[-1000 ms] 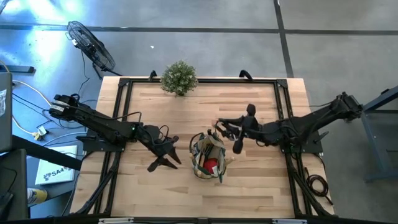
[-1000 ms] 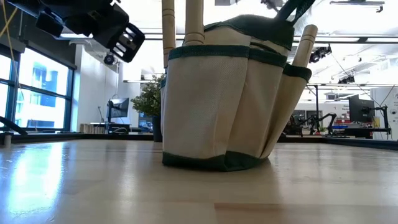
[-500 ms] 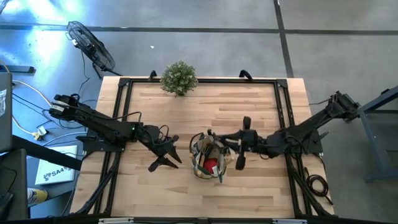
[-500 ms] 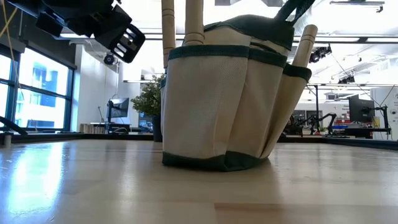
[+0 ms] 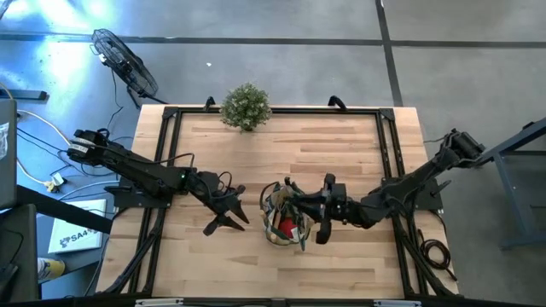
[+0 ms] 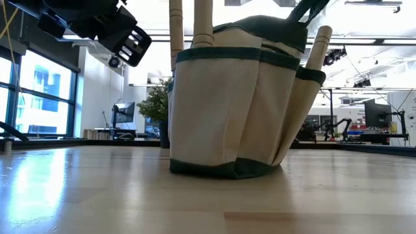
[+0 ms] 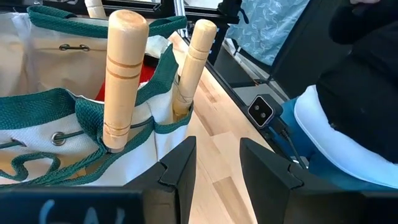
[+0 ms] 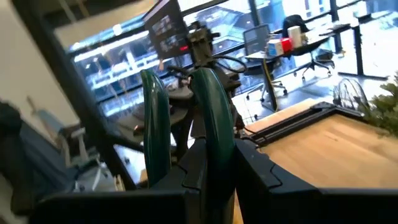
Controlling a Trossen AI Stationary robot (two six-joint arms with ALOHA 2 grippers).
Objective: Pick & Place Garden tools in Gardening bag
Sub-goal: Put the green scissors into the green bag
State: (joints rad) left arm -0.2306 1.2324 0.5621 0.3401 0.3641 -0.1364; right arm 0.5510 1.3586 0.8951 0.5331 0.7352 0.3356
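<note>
Gripping green-handled pruners (image 8: 208, 106), right end effector (image 5: 294, 205) hovers over gardening bag (image 5: 275, 223).

From above, I can't make out the separate tools inside the gardening bag (image 5: 284, 223); they are too small, and the right gripper (image 5: 294, 203) covers part of its mouth. In my low view the bag (image 6: 227, 110) is cut off by the upper edge, so the wooden handles (image 6: 203, 23) run out of sight. Through the right wrist camera I see the pruners (image 8: 214, 115), their green handles blurred and their blades hidden. The left wrist camera crops the bag (image 7: 43, 143) at its edges.
</note>
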